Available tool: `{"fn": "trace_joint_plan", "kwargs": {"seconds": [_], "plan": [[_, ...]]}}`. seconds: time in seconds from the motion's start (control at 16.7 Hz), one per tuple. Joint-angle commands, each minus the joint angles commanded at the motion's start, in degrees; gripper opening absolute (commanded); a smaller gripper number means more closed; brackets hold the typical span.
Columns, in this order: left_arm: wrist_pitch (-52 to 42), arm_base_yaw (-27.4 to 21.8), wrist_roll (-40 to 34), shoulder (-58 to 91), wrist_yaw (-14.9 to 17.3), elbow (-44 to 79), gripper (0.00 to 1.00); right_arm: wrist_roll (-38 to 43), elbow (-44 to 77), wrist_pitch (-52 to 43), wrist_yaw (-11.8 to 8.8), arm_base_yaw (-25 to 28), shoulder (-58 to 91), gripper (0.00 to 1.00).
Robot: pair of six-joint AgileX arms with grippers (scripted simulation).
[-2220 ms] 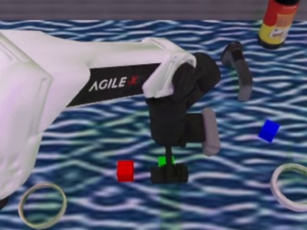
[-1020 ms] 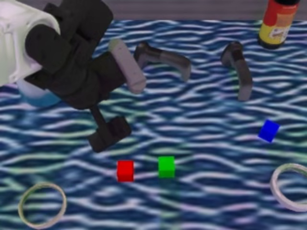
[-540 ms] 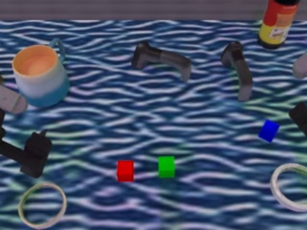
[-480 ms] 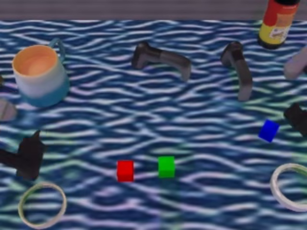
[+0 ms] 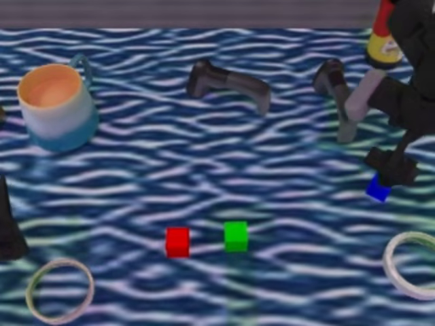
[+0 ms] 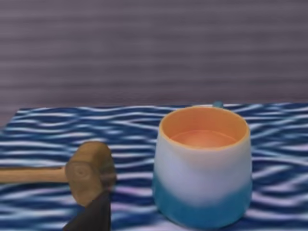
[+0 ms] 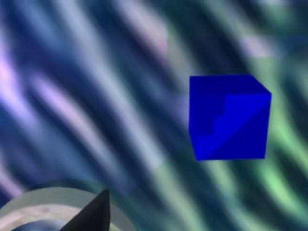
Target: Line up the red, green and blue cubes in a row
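Observation:
The red cube and the green cube sit side by side on the table, a small gap between them, front of centre. The blue cube lies apart at the right. My right gripper hangs just above it, covering its far edge. In the right wrist view the blue cube lies free on the cloth beyond one dark fingertip; the fingers stand wide apart and hold nothing. My left gripper is parked at the left edge, open and empty.
A mug stands at the back left, with a wooden mallet beside it. Two dark curved tools lie at the back. A bottle stands at the back right. Rings lie front left and front right.
The left arm let go of the green cube beside the red one and drew back to the left edge. The right arm came in from the right and now hangs over the blue cube.

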Motion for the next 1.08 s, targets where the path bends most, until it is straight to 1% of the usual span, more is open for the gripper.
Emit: {"fn": "trace_joint_plan", "kwargs": {"seconds": [0.18, 0.6, 0.96, 1.08], "plan": [[2.7, 1.2, -1.5, -3.5, 0.1, -2.6, 1.0, -1.2, 2.8, -1.4, -0.1, 0.3, 3.1, 1.0], [2.7, 1.2, -1.5, -3.5, 0.1, -2.6, 1.0, -1.2, 2.0, -0.4, -0.1, 0.2, 3.5, 1.0], [2.7, 1.2, -1.5, -3.5, 0.1, -2.6, 1.0, -1.0, -5.2, 12.4, -0.1, 0.4, 8.5, 1.0], [2.7, 1.2, -1.5, -3.5, 0.1, -2.6, 1.0, -1.0, -6.5, 14.4, 0.0, 0.4, 9.6, 1.0]]}}
